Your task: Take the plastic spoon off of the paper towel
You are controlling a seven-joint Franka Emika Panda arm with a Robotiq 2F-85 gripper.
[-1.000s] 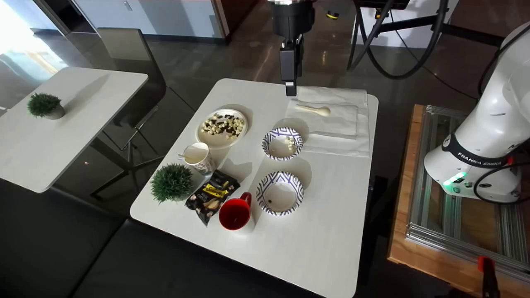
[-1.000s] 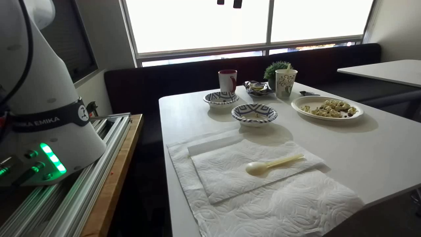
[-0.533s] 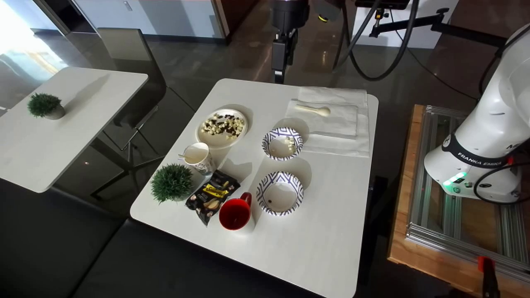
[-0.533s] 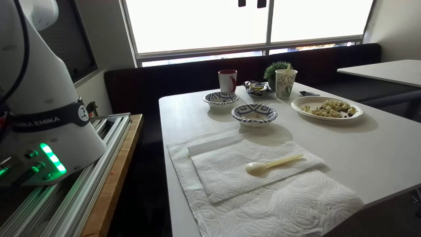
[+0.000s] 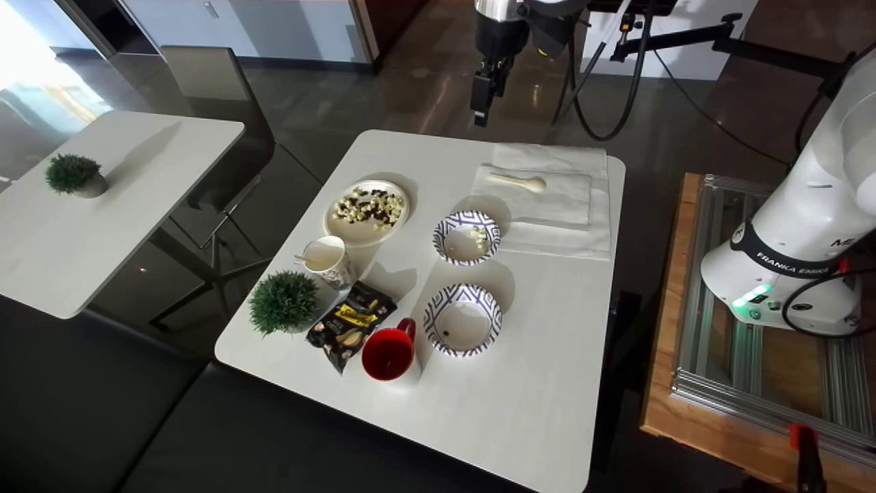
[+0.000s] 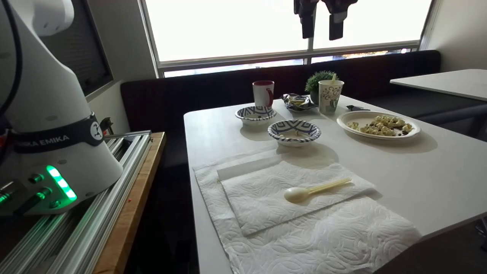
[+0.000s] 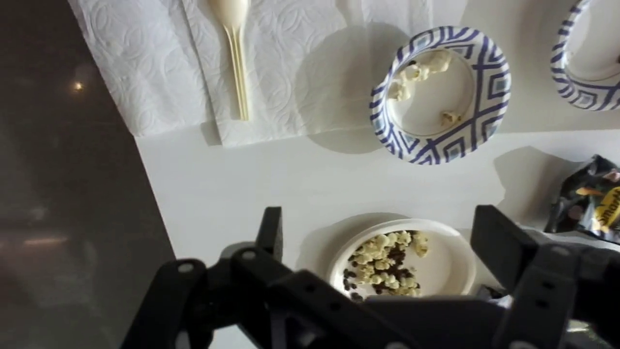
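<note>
The plastic spoon, pale cream-white, lies flat on the paper towel in both exterior views (image 5: 520,181) (image 6: 304,193). In the wrist view the spoon (image 7: 237,63) is at upper left, its bowl cut off by the top edge. The paper towel (image 5: 558,209) is a smaller folded sheet on a larger one at a table corner; it also shows in an exterior view (image 6: 262,201). My gripper (image 6: 322,33) is open and empty, high above the table and apart from the spoon. In the wrist view the gripper (image 7: 380,218) stands wide open, with the popcorn plate far below between its fingers.
A patterned bowl (image 5: 467,257) with some popcorn stands beside the towel, another bowl (image 5: 463,342) beyond it. A popcorn plate (image 5: 356,233), paper cup (image 5: 327,260), plant (image 5: 284,301), black snack bag (image 5: 352,322) and red-lined mug (image 5: 390,355) stand on the table (image 5: 520,411).
In an exterior view my gripper moved left and up, then back right, and now looks tilted. In an exterior view it moved right and came lower into sight. The spoon and towel have not moved.
</note>
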